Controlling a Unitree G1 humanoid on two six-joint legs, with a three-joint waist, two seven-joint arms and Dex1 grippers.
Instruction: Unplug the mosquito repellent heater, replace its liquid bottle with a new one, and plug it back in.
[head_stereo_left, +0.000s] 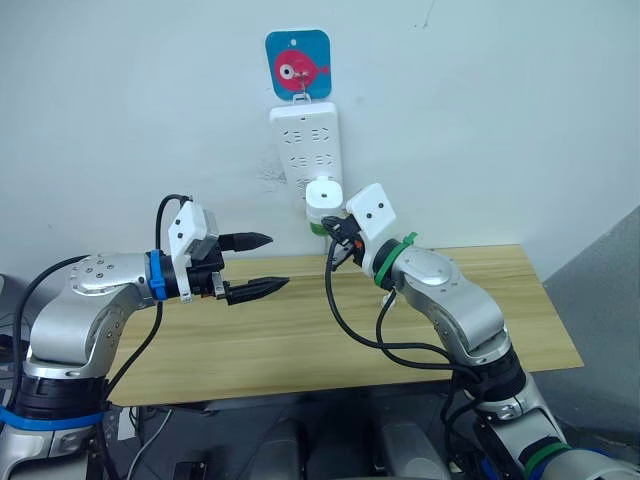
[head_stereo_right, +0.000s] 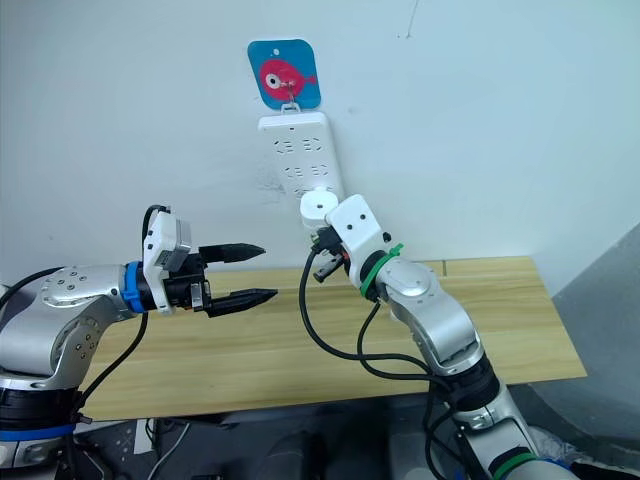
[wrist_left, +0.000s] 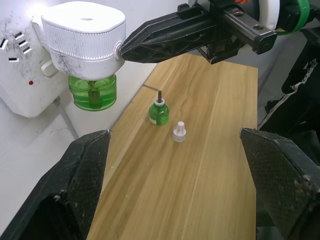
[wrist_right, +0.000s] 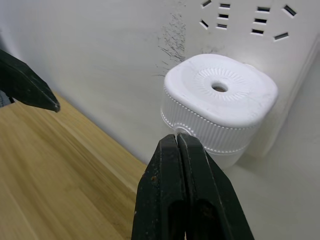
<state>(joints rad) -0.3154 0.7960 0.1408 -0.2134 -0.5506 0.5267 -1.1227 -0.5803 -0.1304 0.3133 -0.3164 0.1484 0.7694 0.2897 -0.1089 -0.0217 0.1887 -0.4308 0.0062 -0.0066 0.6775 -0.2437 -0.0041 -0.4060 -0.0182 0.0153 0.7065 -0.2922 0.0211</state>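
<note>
Heater (head_stereo_left: 324, 196) is plugged into the lower end of the white power strip (head_stereo_left: 306, 140) on the wall, above the back edge of the wooden surface (head_stereo_left: 300, 330). White rounded body w/ ribbed sides and a small hole in the top face. Its bright green bottle (wrist_left: 93, 91) hangs from the underside of the heater, screwed in, clear of the surface below.

Right tool (wrist_right: 179, 150): fingers pressed together, nothing between them, tips touching the heater's ribbed side wall at a small round button-like spot. In the head views the right arm reaches up from the surface's right side toward the wall, w/ tool right at the heater.

Left tool (head_stereo_left: 262, 264): spread wide, empty, held in the air over the left part of the surface, pointing toward the heater but well apart from it. One finger sits higher, the other lower.

New bottle (wrist_left: 159, 113) stands upright on the surface near the wall, below and just out from the heater; pale green, white collar at the top w/ a thin wick stub sticking up. Just beside it, not touching, a small white cap (wrist_left: 179, 132) stands on the surface.

Blue tag w/ a pink fish pic (head_stereo_left: 299, 63) hangs on the wall just above the power strip. Strip shows a small red light (wrist_left: 31, 83) near the heater. Black cables loop from both wrists down over the surface.
</note>
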